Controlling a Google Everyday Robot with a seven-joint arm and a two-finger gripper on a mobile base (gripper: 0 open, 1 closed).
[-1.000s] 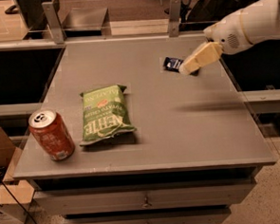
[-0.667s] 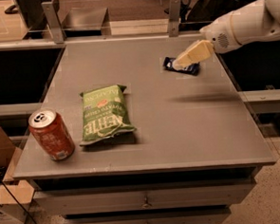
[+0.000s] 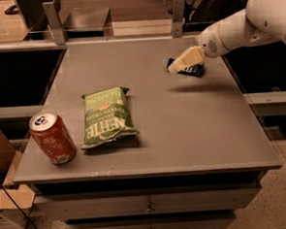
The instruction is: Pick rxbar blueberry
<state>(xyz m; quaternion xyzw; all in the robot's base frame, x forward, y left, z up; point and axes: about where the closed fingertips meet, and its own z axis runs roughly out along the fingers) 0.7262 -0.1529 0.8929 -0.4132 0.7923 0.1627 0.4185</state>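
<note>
The grey table (image 3: 183, 133) fills most of the camera view; over its far right part reaches the robot's white arm (image 3: 254, 22), coming in from the right edge and sloping down toward the left; on the near left lies the green chip bag (image 3: 107, 117), flat and well apart from the arm; just left of it, near the front left corner, stands the red-orange soda can (image 3: 52, 138), upright; the gripper (image 3: 175, 68) hangs at the far right of the tabletop, its pale tip pointing down and leftward, and whether it is wide or narrow cannot be told from here; smallest is the rxbar blueberry (image 3: 194, 71), a dark flat bar lying on the table directly under and just right of that tip, partly covered by it, its long axis seeming to run roughly left to right across the table; the pick, by my judgement, turns on a short drop straight down, centred slightly rightward along the bar, with the jaws set across its narrow width.
</note>
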